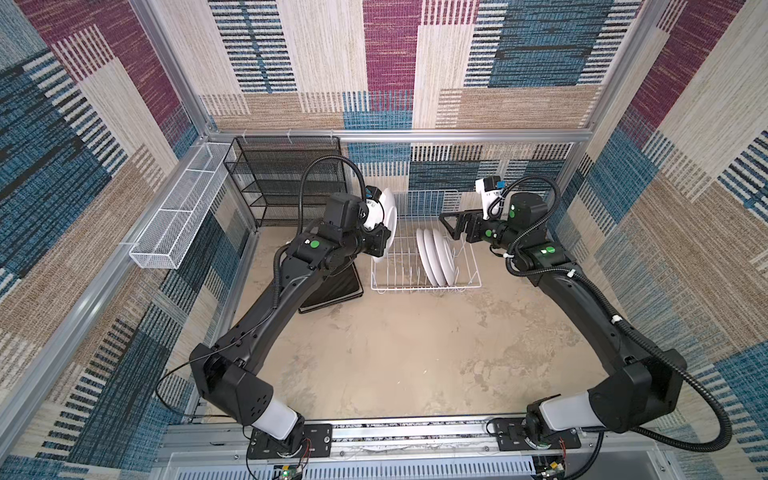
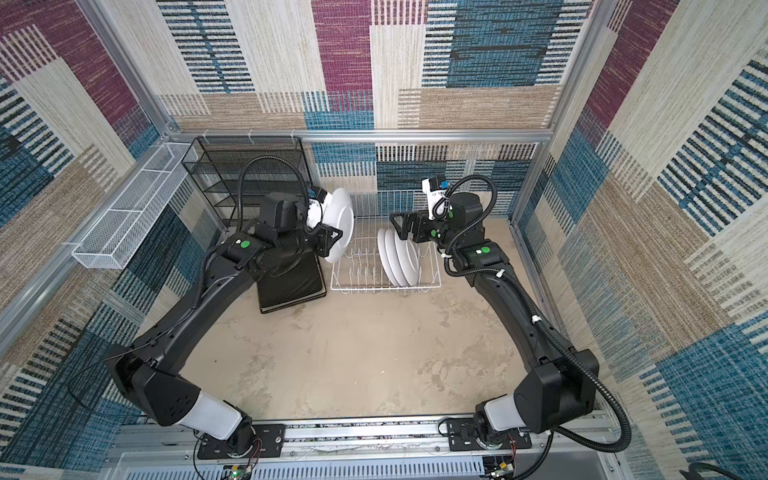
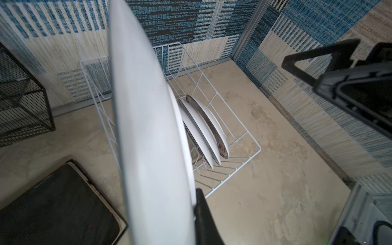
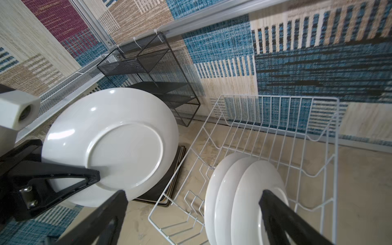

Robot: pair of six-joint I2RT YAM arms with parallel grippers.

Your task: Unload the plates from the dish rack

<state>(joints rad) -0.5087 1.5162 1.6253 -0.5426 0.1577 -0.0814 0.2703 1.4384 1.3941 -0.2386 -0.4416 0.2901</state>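
Note:
My left gripper (image 1: 385, 237) is shut on the edge of a round white plate (image 1: 389, 212), held on edge in the air over the left end of the white wire dish rack (image 1: 469, 284). Its black finger (image 3: 203, 220) presses the plate's (image 3: 146, 127) rim; the other finger is hidden behind it. Three more round white plates (image 1: 434, 257) stand upright in the rack's right half. Just above them hangs my right gripper (image 4: 195, 195), open and empty, its fingers wide on either side. A stack of black-backed square plates (image 1: 332, 286) lies on the table left of the rack.
A black mesh shelf unit (image 1: 286, 178) stands at the back left. A long white mesh basket (image 1: 178, 216) hangs on the left wall. The back wall is close behind the rack. Beige table surface (image 1: 395, 353) stretches in front of the rack.

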